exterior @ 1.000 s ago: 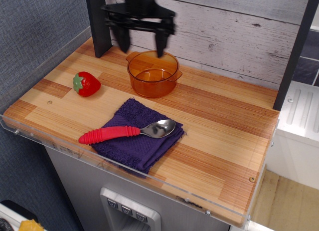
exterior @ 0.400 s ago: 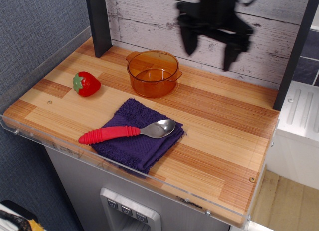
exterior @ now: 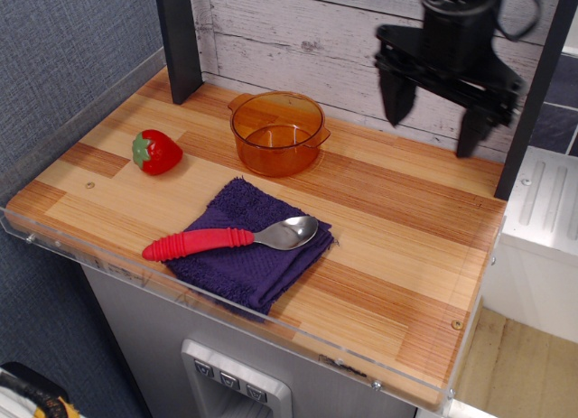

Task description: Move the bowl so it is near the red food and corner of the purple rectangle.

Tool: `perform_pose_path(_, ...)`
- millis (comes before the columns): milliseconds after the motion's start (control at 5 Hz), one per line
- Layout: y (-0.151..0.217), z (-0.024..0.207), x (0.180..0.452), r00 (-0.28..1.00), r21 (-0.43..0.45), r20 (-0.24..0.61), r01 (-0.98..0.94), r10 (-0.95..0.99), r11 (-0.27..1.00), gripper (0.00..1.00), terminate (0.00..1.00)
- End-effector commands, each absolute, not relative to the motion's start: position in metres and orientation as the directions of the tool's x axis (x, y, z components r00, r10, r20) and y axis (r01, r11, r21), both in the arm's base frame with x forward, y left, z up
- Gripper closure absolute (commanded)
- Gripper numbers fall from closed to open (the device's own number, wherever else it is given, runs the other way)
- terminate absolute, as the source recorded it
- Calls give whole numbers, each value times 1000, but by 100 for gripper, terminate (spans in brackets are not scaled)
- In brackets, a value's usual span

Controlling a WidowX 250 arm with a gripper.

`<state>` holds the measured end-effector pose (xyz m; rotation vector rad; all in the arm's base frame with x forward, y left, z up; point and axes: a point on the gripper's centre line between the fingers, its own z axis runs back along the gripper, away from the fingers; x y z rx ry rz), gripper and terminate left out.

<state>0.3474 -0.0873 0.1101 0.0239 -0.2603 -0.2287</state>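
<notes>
The amber-orange translucent bowl (exterior: 276, 132) stands upright on the wooden table near the back wall, just beyond the far corner of the purple cloth (exterior: 254, 245). The red toy strawberry (exterior: 157, 152) lies to the bowl's left, a short gap away. My black gripper (exterior: 432, 134) hangs open and empty above the table's back right, well to the right of the bowl, its two fingers spread wide.
A spoon with a red handle (exterior: 237, 237) lies across the purple cloth. A dark post (exterior: 178, 41) stands at the back left and another at the right (exterior: 536, 91). A clear acrylic lip (exterior: 217, 302) runs along the table's front edge.
My gripper has moved from right above the bowl to the right, away from it, and stays open. The bowl, strawberry, cloth and spoon have not moved.
</notes>
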Motion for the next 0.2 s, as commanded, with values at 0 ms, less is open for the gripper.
perform_pose_path(0, -93, 125, 330, 919, 44, 293, 264, -265, 964, 0, 100)
